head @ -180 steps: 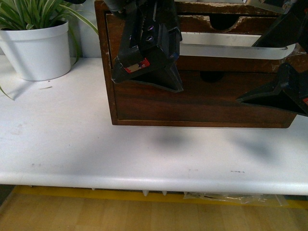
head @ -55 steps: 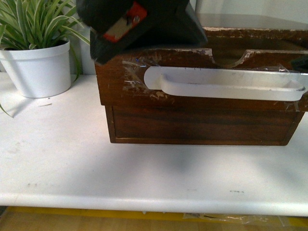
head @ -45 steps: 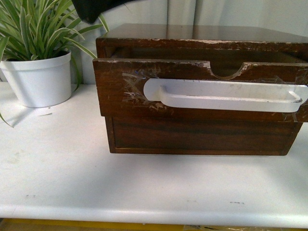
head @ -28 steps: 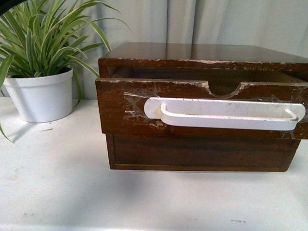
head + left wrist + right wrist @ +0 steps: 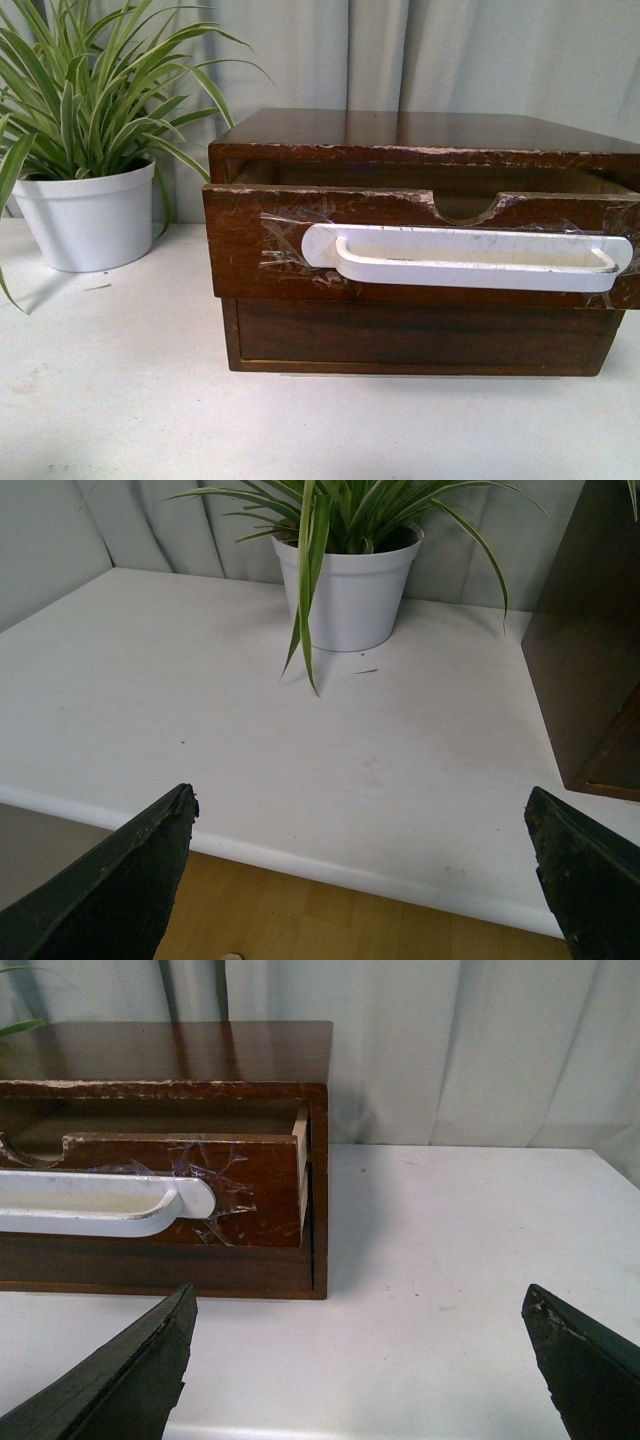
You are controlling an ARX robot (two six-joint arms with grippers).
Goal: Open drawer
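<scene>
The drawer (image 5: 250, 245) is the upper one of a dark brown wooden chest (image 5: 400, 130); its front stands pulled out a little past the chest's face. A long white handle (image 5: 470, 258) is taped across it under a half-round notch (image 5: 465, 207). The right wrist view shows the drawer (image 5: 255, 1175) and its handle (image 5: 100, 1203) from the near right side. Neither arm shows in the front view. My left gripper (image 5: 360, 880) is open over the table's front edge, away from the chest. My right gripper (image 5: 360, 1360) is open above bare table, short of the chest's right corner.
A plain lower drawer front (image 5: 420, 335) sits under the open one. A white pot with a striped green plant (image 5: 85, 215) stands left of the chest on the white table (image 5: 120, 400). Grey curtain hangs behind. The table's front edge (image 5: 300, 855) drops to a wood floor.
Both arms, close in front of the chest 3.2 s ago, have left the front view. The drawer front now stands out from the chest. The front camera's view has risen.
</scene>
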